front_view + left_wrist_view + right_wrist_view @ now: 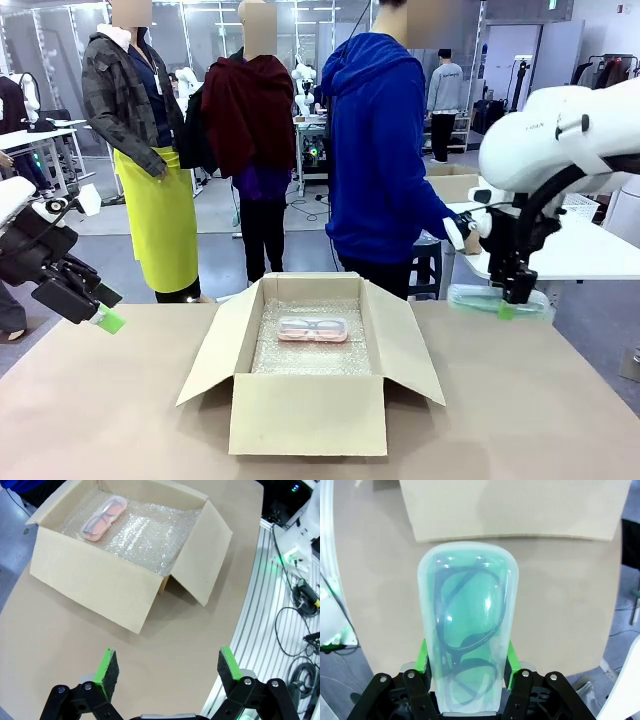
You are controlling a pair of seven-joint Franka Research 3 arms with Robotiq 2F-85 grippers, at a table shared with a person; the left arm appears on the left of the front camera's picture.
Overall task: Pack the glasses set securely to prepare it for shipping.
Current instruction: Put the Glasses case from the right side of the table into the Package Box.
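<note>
A pink glasses case (313, 328) lies on bubble wrap inside the open cardboard box (308, 415) at the table's middle; the left wrist view shows this pink case (103, 517) at the far end of the box (95, 587). My right gripper (518, 298) is shut on the mint green glasses case (500, 301), held level high above the table at the right, beyond the box's right flap. Dark spectacles show through the clear lid of the green case (466, 630), clamped between the green pads (422, 657). My left gripper (100, 310) hangs open over the table's left edge, its pads (106, 672) wide apart.
A person in a blue hoodie (380, 160) stands behind the box, one hand (470, 238) near my right arm. Two other people stand farther back. The box flaps (412, 345) spread outward. Bare brown table (520, 400) lies on both sides of the box.
</note>
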